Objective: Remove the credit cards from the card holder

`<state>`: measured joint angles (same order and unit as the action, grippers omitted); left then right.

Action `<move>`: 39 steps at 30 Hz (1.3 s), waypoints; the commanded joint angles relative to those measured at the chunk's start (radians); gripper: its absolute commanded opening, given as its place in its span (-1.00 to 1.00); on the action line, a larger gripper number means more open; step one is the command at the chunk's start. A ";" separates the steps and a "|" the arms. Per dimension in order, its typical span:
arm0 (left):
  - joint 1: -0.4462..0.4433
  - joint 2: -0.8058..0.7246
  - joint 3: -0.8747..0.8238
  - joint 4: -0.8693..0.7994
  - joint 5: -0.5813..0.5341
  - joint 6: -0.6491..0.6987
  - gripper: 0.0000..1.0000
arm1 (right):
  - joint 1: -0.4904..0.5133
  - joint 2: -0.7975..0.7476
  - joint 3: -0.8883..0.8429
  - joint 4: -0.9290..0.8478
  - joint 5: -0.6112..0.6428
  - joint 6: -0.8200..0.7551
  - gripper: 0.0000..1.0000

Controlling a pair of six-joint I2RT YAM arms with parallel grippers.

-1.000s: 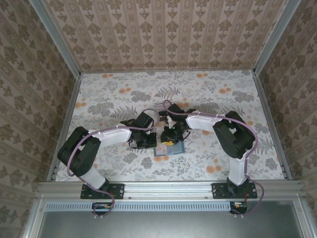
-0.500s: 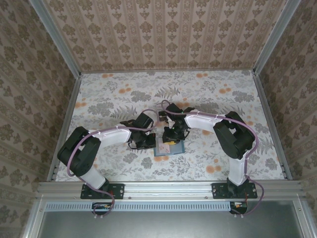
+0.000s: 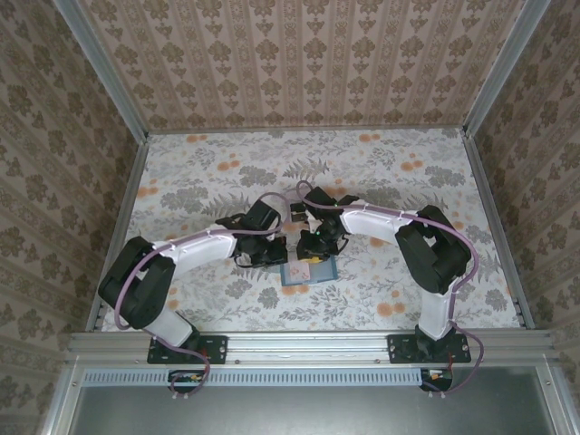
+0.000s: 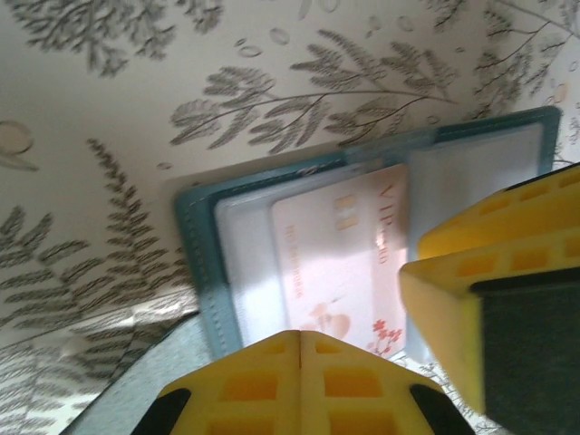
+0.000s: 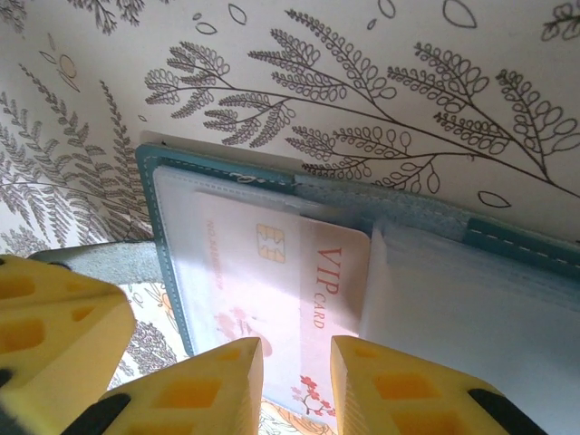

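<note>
Centre of the overhead frame, on the floral-printed bench (image 3: 217,172), the teal stitched card holder (image 3: 309,271) lies open and flat, clear plastic sleeves uppermost. One glossy pale pink credit card (image 5: 263,272), with gold chip and "VIP card" lettering, protrudes partway from the left sleeve. Right claw (image 5: 296,376), ribbed yellow fingertips, stands narrowly parted over the card's lower edge. Left claw (image 4: 302,381) is pressed shut beside the holder.

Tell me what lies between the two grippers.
The pink VIP card, lying on the open card holder, sits between the shut left gripper and the right gripper; the left wrist view shows it.
</note>
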<state>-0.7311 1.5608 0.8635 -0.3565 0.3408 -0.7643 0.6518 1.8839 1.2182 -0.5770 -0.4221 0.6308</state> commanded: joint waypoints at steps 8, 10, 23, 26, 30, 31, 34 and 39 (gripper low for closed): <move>-0.024 0.098 0.009 0.015 0.007 -0.001 -0.97 | 0.000 0.036 -0.019 -0.028 0.004 -0.018 -0.41; -0.022 0.106 0.002 0.013 0.003 -0.001 -0.97 | 0.000 0.039 -0.017 -0.035 0.010 -0.023 -0.40; -0.019 0.120 -0.015 -0.012 -0.011 -0.001 -0.99 | -0.012 0.036 -0.038 0.035 -0.089 -0.010 -0.39; -0.019 0.127 -0.017 -0.015 -0.011 0.001 -0.99 | -0.028 0.018 -0.071 0.114 -0.154 0.017 -0.40; -0.019 0.127 -0.018 -0.013 -0.014 -0.001 -0.99 | -0.045 -0.016 -0.115 0.183 -0.205 0.050 -0.41; -0.020 0.127 -0.018 -0.012 -0.014 -0.001 -0.99 | -0.050 -0.022 -0.125 0.200 -0.219 0.057 -0.41; -0.020 0.127 -0.017 -0.012 -0.012 -0.002 -1.00 | -0.058 -0.043 -0.156 0.255 -0.252 0.083 -0.44; -0.021 0.127 -0.012 -0.020 -0.014 -0.001 -0.99 | -0.066 -0.075 -0.187 0.278 -0.251 0.096 -0.56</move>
<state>-0.7521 1.6569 0.8700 -0.3359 0.3439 -0.7643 0.5919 1.8511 1.0458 -0.3405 -0.6243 0.7033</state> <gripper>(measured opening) 0.060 0.227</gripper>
